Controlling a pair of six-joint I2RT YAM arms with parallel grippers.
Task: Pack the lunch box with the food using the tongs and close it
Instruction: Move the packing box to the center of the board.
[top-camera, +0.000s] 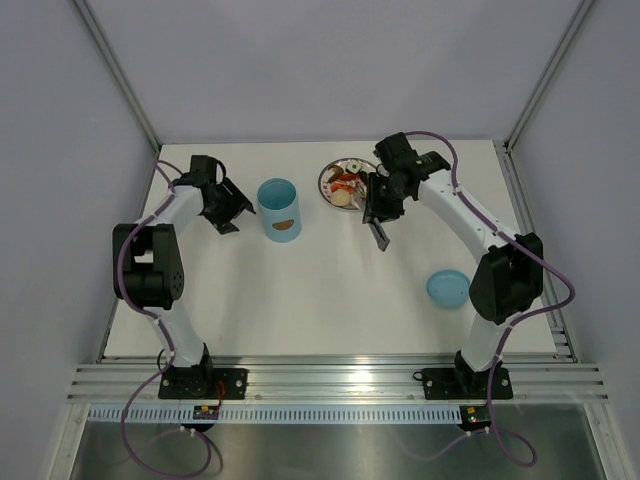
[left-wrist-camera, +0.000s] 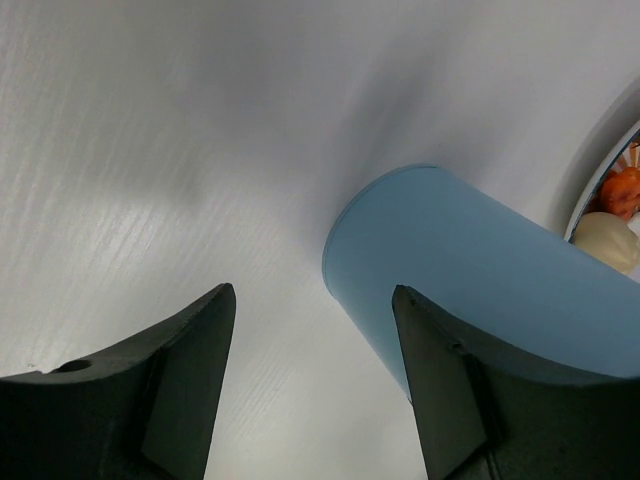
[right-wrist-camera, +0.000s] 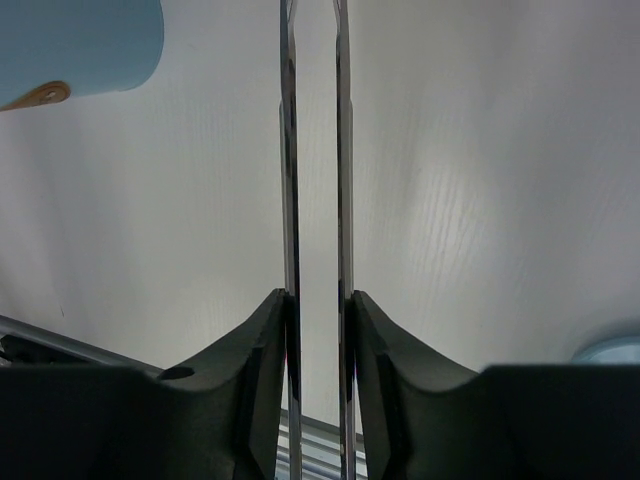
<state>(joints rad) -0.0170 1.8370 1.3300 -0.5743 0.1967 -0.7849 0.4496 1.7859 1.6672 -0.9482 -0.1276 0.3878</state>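
We start with the white matte counter (top-camera: 330, 300), faintly grained in the wrist views. On it, left of centre, stands the lunch box, a tall light-blue cylinder of smooth plastic (top-camera: 278, 210), upright with its top uncovered. The left pincer (left-wrist-camera: 312, 300) is just beside it, jaws apart with nothing between them, and the cylinder's wall lies beyond its right finger.

To the box's right lies a flat round plate with a red patterned rim (top-camera: 323, 183). Well apart from it, by the right arm, the round blue lid (top-camera: 447, 288) lies flat.

The right pincer (right-wrist-camera: 318, 305) sits just beside the plate, so we judge that arm the nearer to the food. It is clamped on the long slim silver metal tongs (right-wrist-camera: 289, 180), each black finger pressing the outside of one thin shiny arm, with a narrow gap between the arms. Their long axis runs straight out from the pincer, tips beyond the frame. That wrist view shows only the box's edge with its brown mark (right-wrist-camera: 40, 95), not the plate, so we think the coming move turns on swinging the tips round to it.

The food (top-camera: 345, 186), small red-orange, cream and brown pieces, is heaped on the plate.
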